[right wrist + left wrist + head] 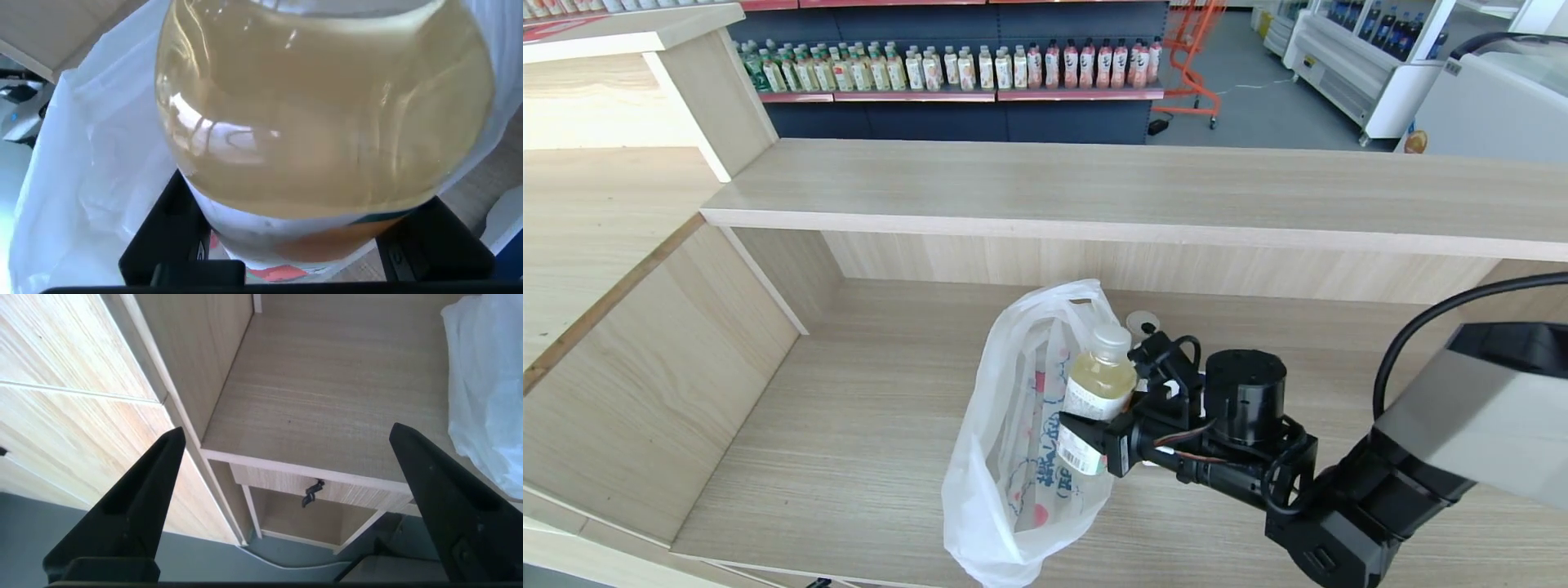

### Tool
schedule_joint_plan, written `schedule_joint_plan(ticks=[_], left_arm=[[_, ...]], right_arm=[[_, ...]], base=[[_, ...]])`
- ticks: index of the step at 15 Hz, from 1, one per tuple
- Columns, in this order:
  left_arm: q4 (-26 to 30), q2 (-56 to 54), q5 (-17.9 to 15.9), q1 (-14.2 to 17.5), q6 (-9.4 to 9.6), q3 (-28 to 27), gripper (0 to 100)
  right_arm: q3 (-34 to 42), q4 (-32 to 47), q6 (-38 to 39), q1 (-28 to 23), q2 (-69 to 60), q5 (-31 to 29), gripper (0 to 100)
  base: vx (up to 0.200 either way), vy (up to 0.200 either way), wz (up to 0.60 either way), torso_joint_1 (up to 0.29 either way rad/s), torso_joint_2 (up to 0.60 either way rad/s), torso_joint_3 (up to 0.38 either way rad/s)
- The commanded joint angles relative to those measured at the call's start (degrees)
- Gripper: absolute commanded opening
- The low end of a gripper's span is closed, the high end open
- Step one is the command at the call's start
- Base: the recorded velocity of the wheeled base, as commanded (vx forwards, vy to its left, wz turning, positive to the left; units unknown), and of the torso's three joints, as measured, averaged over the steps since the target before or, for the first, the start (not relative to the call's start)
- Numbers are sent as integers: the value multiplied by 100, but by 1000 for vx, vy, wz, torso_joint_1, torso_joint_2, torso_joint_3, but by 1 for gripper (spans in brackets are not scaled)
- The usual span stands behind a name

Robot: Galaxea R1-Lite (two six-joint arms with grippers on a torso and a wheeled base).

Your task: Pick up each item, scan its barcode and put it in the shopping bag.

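Right gripper (1094, 426) clasps bottle (1099, 380) near upright, cap uppermost

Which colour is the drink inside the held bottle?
Pale yellow; the bottle shows best in the right wrist view.

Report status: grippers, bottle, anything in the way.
Left gripper open, holding nothing. Right gripper shut on bottle, upright at the bag mouth, not released. Nothing seen blocking the bag.

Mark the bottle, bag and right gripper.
bottle (1101, 376), head view, liquid-filled shoulder.
bag (1001, 457), head view, translucent side wall.
right gripper (1104, 404), head view, midway between its fingertips, clamped on the bottle.
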Motion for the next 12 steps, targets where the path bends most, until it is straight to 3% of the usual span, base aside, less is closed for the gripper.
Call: schedule_joint_plan(ticks=[1,4,9,10,12], left_arm=[[1,-2,1,-4,0,0,100],[1,-2,1,-4,0,0,100],[1,-2,1,-4,0,0,100],[1,-2,1,-4,0,0,100],[1,-2,1,-4,0,0,100]], right_arm=[[-363,-324,-29,60,655,-7,0],[-671,-553,-521,60,1016,-16,0],[-715,-1001,-636,78,1358,-24,0],[-715,-1036,-688,87,1385,-24,100],[-723,-1045,-495,104,1314,-16,100]], base=[[0,0,0,0,0,0],[0,0,0,0,0,0],[0,0,0,0,0,0],[0,0,0,0,0,0],[0,0,0,0,0,0]])
